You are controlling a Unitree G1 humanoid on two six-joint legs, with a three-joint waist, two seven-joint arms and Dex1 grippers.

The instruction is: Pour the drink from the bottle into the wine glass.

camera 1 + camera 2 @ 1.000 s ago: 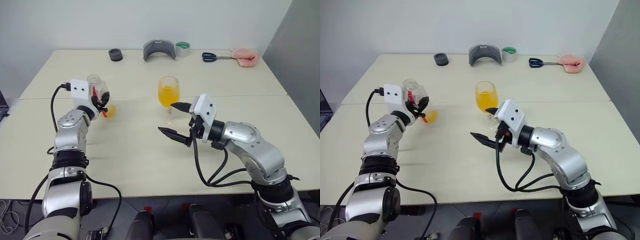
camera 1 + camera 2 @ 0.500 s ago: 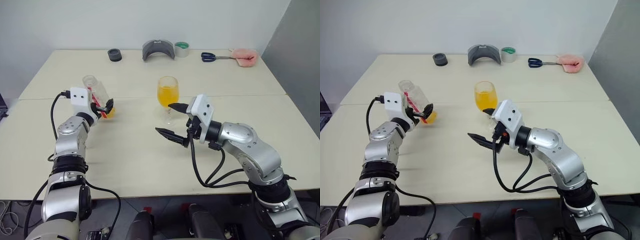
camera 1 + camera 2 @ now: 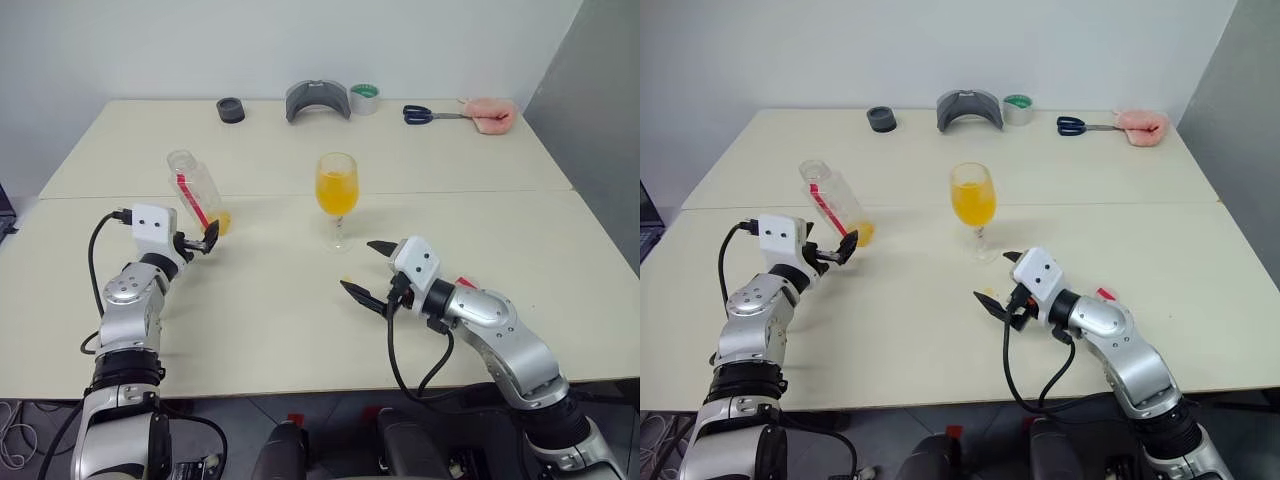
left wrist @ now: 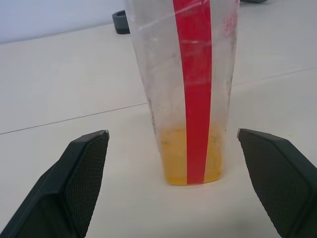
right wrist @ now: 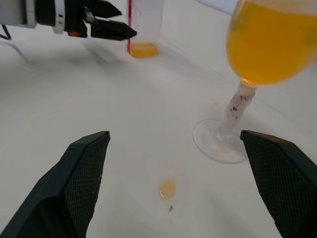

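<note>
- In the left wrist view the top of the bottle (image 4: 190,89) is cut off, so its mouth cannot be seen there; in the head views no cap can be made out on it.
- In the right wrist view the rim of the wine glass (image 5: 257,64) is cut off; only the lower bowl, the stem and the foot show.
- The bottle stands upright on the table (image 3: 300,300), on the left side, just beyond the left gripper (image 3: 200,243); it is clear plastic with a red vertical strip; only a little of the drink (image 4: 190,163) lies at its bottom, orange-yellow.
- The wine glass stands upright near the middle of the table, well apart from the bottle; its bowl is filled with orange liquid to well above the half; small dark specks cling to the stem.
- A small orange drop (image 5: 167,188) lies on the table near the foot of the glass, on the near side.
- The left gripper has its fingers wide apart and holds nothing; the bottle stands between and beyond the fingertips, not touching them.
- The right gripper (image 3: 370,272) is near and to the right of the glass, fingers spread wide, empty.
- At the far edge lie a black ring (image 3: 231,109), a grey curved piece (image 3: 317,100), a tape roll (image 3: 364,97), scissors (image 3: 430,114) and a pink cloth (image 3: 490,113).
</note>
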